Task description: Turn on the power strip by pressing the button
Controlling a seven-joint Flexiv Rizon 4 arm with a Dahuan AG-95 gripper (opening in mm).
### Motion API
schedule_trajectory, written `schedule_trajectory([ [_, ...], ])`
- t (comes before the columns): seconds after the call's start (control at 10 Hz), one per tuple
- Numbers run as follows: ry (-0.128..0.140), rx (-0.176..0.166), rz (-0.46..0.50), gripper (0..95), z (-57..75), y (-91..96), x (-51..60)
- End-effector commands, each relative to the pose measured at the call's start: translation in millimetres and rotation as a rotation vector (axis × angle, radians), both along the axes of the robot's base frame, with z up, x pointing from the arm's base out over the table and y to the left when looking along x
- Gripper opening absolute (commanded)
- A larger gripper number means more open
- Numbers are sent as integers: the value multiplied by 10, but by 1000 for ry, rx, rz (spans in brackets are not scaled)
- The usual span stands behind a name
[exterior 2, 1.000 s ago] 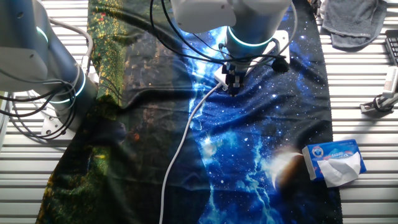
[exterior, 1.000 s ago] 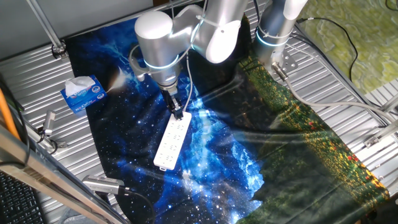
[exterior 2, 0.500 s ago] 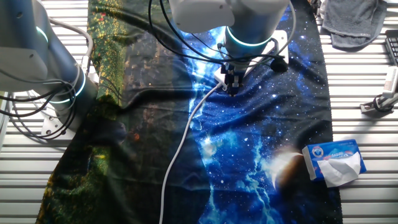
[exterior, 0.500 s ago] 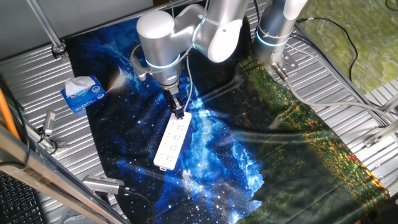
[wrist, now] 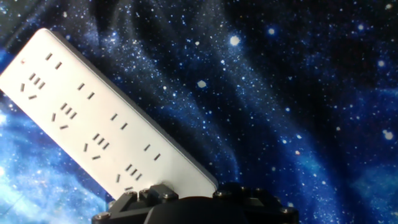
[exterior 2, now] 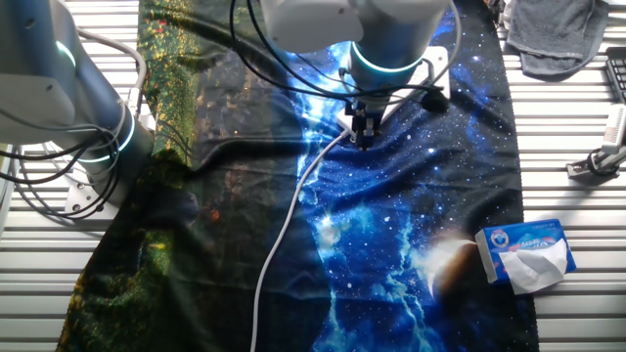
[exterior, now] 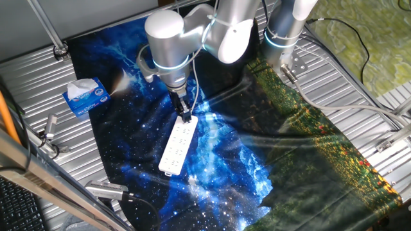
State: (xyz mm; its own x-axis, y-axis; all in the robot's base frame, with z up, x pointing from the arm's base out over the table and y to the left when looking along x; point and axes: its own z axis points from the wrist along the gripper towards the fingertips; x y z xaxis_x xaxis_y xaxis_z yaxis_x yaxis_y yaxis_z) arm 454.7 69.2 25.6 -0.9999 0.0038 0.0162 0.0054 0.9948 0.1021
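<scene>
The power strip [exterior: 178, 147] is a long white bar with two rows of dark socket holes, lying on the starry blue cloth [exterior: 225, 160]. My gripper [exterior: 186, 117] points down with its tip at the strip's corded end. The button is hidden under it. In the other fixed view the gripper [exterior 2: 362, 138] stands where the white cord [exterior 2: 284, 230] meets the strip, and the arm hides most of the strip. The hand view shows the strip [wrist: 93, 118] running up and left from the dark gripper body [wrist: 193, 208]. No view shows a gap or contact between the fingertips.
A blue-and-white tissue box [exterior: 85, 96] sits at the cloth's left edge and also shows in the other fixed view [exterior 2: 525, 252]. A second arm's base [exterior: 282, 32] stands behind. Metal tools [exterior: 48, 138] lie on the ribbed table. A grey cloth [exterior 2: 562, 34] lies at a corner.
The arm has shifted slightly to the right in one fixed view, with the gripper tip staying at the strip's corded end. The strip has not moved.
</scene>
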Motion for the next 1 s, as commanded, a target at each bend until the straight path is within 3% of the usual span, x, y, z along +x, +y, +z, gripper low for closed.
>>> schedule_trajectory([
  [0.1, 4, 9, 8, 570, -22, -26, 10],
  [1.0, 12, 11, 7, 570, -109, -9, 4],
])
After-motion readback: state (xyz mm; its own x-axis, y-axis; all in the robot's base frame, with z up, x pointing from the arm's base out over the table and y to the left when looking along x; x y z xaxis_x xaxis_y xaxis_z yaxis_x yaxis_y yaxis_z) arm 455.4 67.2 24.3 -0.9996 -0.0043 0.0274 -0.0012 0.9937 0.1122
